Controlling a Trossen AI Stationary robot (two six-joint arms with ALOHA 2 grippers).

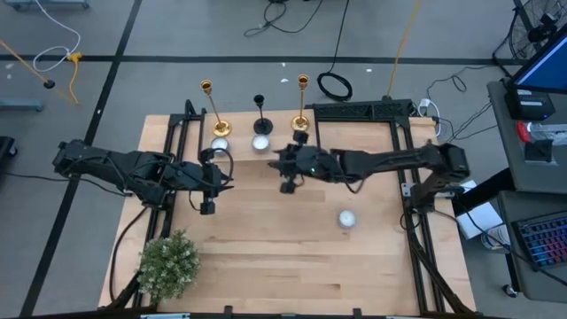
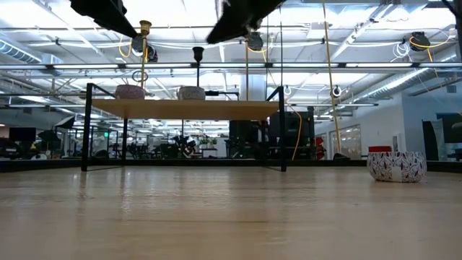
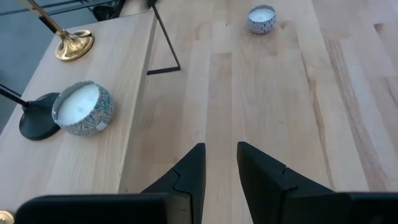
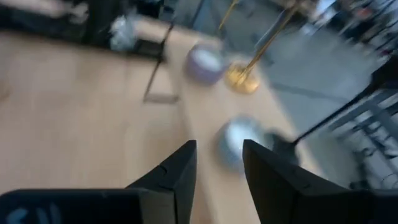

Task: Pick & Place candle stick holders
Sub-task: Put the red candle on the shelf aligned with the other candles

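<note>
Three candlesticks stand upright on their round bases on a raised wooden shelf at the table's far side: a gold one on the left, a shorter black one in the middle, a gold one on the right. My left gripper hovers open and empty nearer than the left gold candlestick; its fingers show a narrow gap. My right gripper hovers open and empty just nearer than the black and right gold candlesticks. Its wrist view shows a gold base and the black base ahead.
Two white tealight candles sit on the shelf in front of the candlesticks, and a third sits on the table toward the right. A bushy green plant stands at the near left corner. Black frame rails run along both sides.
</note>
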